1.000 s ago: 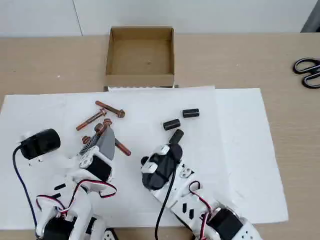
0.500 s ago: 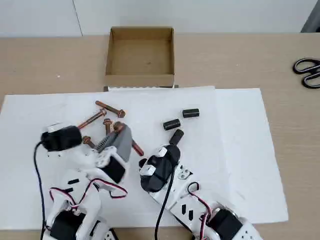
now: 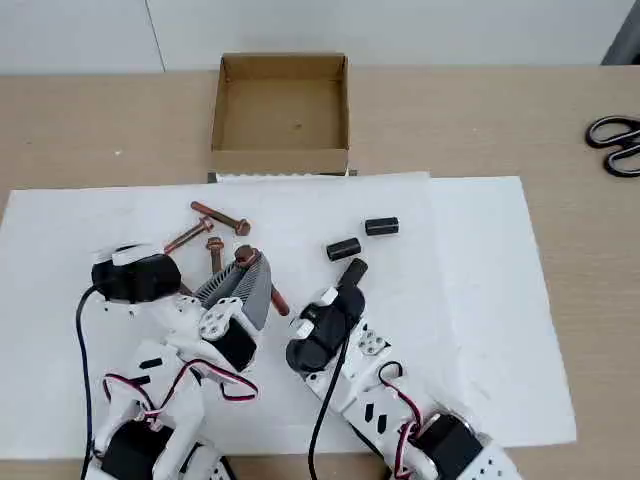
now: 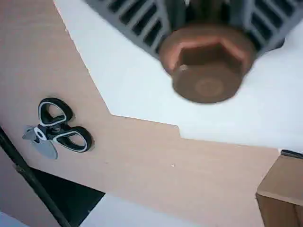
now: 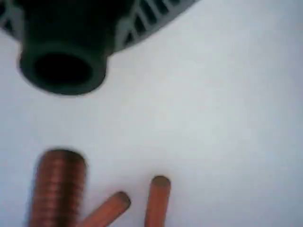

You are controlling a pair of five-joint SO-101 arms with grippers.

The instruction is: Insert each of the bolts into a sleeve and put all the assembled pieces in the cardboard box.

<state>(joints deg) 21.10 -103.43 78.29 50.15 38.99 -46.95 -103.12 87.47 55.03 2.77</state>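
Observation:
My left gripper [image 3: 252,272] is shut on a copper bolt [image 3: 262,280], hex head [image 4: 208,66] toward the box and threaded end [image 5: 57,189] toward the right arm. My right gripper [image 3: 340,292] is shut on a black sleeve [image 3: 354,271] whose open bore [image 5: 64,68] faces the bolt's threaded tip, a short gap apart. Two loose black sleeves [image 3: 343,248] [image 3: 381,226] lie on the white paper [image 3: 480,300]. Three loose bolts [image 3: 220,217] [image 3: 188,236] [image 3: 215,248] lie beyond the left gripper. The cardboard box [image 3: 281,160] stands open beyond the paper.
Black scissors [image 3: 615,143] lie on the wooden table at the far right, also seen as scissors [image 4: 57,130] from the left wrist. A corner of the box [image 4: 284,189] shows there too. The far right of the paper is bare.
My left gripper has swung right toward the right arm, carrying the bolt above the paper. The right gripper has shifted slightly with its sleeve.

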